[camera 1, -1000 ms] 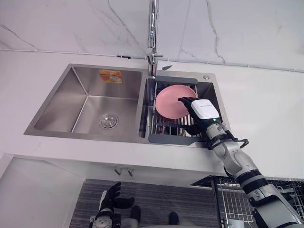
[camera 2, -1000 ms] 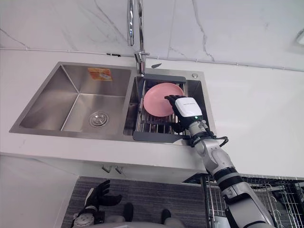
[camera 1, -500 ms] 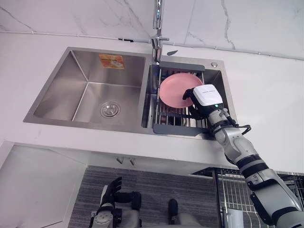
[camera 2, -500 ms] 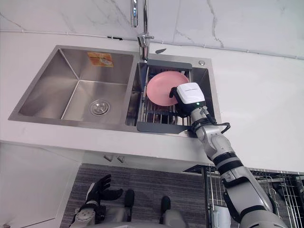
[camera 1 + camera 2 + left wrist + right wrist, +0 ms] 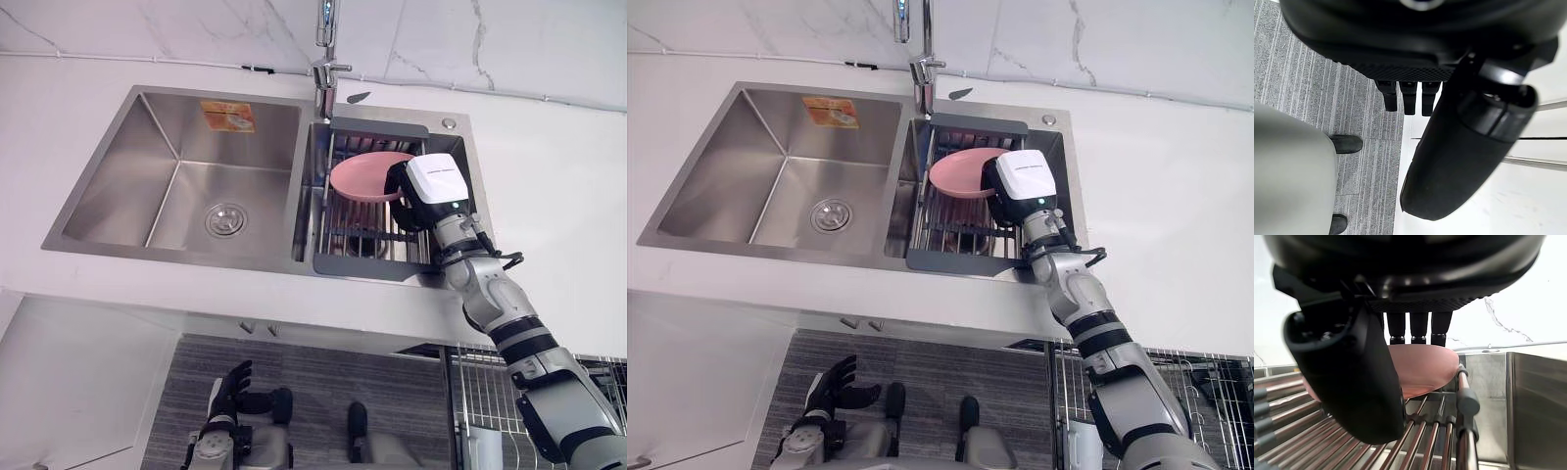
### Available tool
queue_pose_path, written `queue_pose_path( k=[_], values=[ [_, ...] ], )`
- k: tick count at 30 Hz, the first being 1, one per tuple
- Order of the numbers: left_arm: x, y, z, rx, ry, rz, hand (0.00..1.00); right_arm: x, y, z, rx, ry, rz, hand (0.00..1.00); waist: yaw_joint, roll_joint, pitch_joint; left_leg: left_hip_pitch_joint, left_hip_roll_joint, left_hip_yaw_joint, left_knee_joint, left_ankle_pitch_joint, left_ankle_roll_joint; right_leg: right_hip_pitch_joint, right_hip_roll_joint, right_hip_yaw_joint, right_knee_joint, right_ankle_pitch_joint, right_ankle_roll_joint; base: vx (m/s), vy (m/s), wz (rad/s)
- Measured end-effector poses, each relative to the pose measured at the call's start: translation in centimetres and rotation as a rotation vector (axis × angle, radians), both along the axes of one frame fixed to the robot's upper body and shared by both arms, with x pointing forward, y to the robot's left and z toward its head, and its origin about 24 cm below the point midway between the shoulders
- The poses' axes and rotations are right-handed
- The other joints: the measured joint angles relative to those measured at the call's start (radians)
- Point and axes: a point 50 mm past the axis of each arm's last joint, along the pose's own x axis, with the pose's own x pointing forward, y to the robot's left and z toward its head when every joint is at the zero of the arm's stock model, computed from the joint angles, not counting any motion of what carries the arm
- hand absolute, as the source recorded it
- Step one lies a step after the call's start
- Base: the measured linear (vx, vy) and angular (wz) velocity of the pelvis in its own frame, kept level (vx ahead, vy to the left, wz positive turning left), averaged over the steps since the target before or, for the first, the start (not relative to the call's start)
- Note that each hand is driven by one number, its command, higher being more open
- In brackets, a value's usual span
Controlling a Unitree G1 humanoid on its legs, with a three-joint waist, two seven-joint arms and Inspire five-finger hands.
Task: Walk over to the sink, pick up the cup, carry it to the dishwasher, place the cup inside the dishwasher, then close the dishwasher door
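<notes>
A pink shallow dish (image 5: 367, 174) rests on the wire rack (image 5: 353, 235) in the sink's right basin; I see no other cup-like thing. My right hand (image 5: 434, 181), with a white cover on its back, sits against the dish's right side. In the right wrist view its fingers (image 5: 1419, 325) reach straight over the dish (image 5: 1425, 364) and the thumb (image 5: 1352, 377) stands in front of it, with the hand closed on the dish's rim. My left hand (image 5: 228, 390) hangs low over the floor with relaxed fingers.
A tall faucet (image 5: 325, 59) rises behind the divider between the basins. The left basin (image 5: 186, 186) holds only its drain. White countertop (image 5: 558, 196) surrounds the sink. A wire dishwasher rack (image 5: 485, 397) shows below the counter at the lower right.
The camera has shifted closer over the sink. My right hand has moved in along the pink dish's right side, and the dish now is tilted more than before.
</notes>
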Motion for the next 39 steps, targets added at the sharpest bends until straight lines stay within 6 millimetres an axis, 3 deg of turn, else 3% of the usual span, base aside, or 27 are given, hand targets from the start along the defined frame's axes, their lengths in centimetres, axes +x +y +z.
queue_pose_path(
  k=[11,29,39],
  values=[
    [-0.3,0.1,-0.1,-0.001,0.015,-0.018,0.90,-2.3,0.2,-0.4,0.016,0.007,0.083,0.30,-0.017,-0.008,-0.006,0.030,0.004,0.035,0.001,-0.001,-0.002,0.024,0.000,0.009,0.003,0.001,0.001,0.01,-0.005,-0.03],
    [-1.2,0.5,-0.7,0.009,0.069,-0.028,0.90,-5.1,1.6,1.1,-0.072,-0.064,0.269,0.30,-0.043,-0.026,-0.055,0.041,0.004,0.047,0.000,-0.002,-0.002,0.027,0.002,0.021,0.001,0.001,0.001,-0.04,-0.015,-0.03],
    [-2.1,0.5,-1.2,0.010,0.117,-0.025,0.90,-7.9,0.5,-1.0,0.072,-0.022,0.209,0.30,-0.051,-0.021,-0.105,0.040,0.005,0.051,0.000,-0.001,-0.001,0.029,0.004,0.025,-0.012,0.006,-0.003,-0.02,-0.005,-0.01]
  ],
)
